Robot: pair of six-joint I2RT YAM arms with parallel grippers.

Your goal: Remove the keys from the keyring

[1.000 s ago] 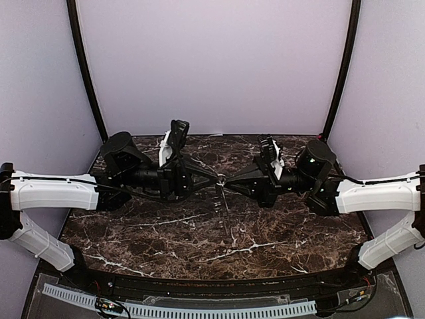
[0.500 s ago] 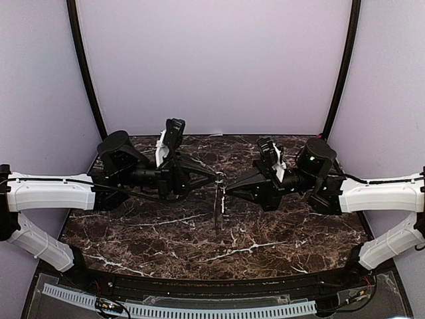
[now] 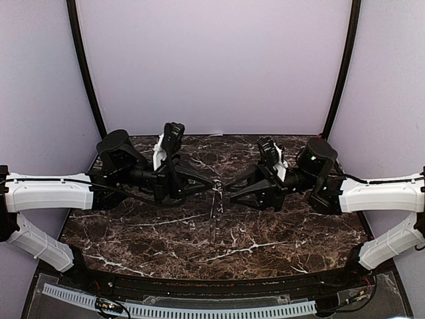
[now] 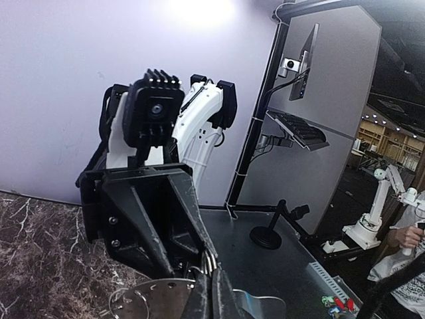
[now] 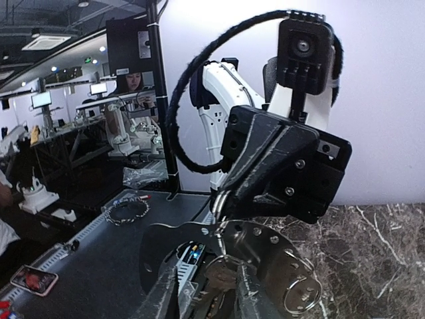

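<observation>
We see the two arms meeting nose to nose above the middle of the dark marble table (image 3: 133, 232). The left gripper (image 3: 211, 184) and the right gripper (image 3: 228, 188) point straight at each other, tips almost touching. The keyring (image 3: 218, 185) sits right between those tips, lifted off the tabletop. From the left wrist view we make out its thin steel coils (image 4: 210, 261) caught at the very end of the left gripper's fingers, with the right gripper's fingers apart. The right jaw is opening beside the ring. The left gripper's own fingers (image 4: 201, 302) run up the bottom of that same view, pressed nearly flat together, and they clamp the ring. The keys (image 3: 213, 216) dangle straight below both sets of fingertips in a narrow bunch, hanging above the marble. Seen from the right wrist, their broad metal heads (image 5: 265, 256) fan out just beyond and to one side of the right gripper's fingers, one head showing a round hole. We cannot tell how many keys there are. Well apart from both grippers, past the left arm on a grey bench (image 5: 86, 266) outside the cell, lies a small pale loop with a jagged rim (image 5: 129, 211).
</observation>
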